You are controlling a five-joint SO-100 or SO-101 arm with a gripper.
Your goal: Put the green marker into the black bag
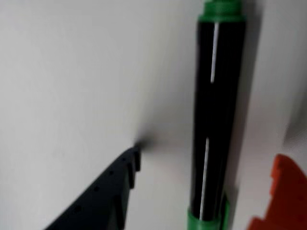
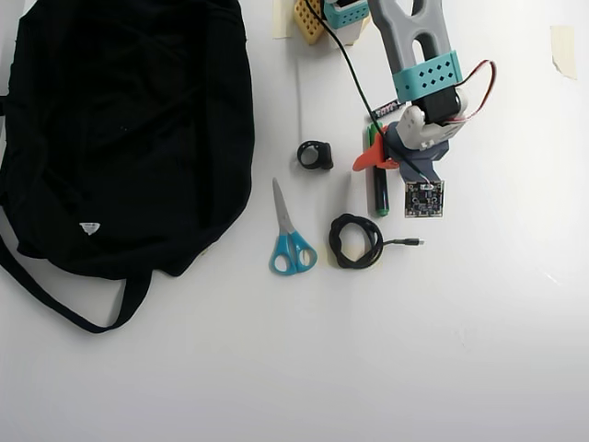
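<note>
1. Marker (image 1: 216, 120) lies flat on the table (image 2: 479, 331), its lower end showing just above the cable (image 2: 354, 241) in the overhead view.
2. Gripper (image 1: 204, 165) straddles it, fingers spread wide, dark finger (image 1: 103, 191) left, orange finger (image 1: 283, 196) right, neither touching in the wrist view.
3. Scissors (image 2: 290, 235) lie left of the cable.
4. Bag (image 2: 120, 129) sits far left, well apart.

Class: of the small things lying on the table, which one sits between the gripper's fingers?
The green marker. The gripper straddles it; the scissors, cable and ring lie off to the left or below in the overhead view.
</note>
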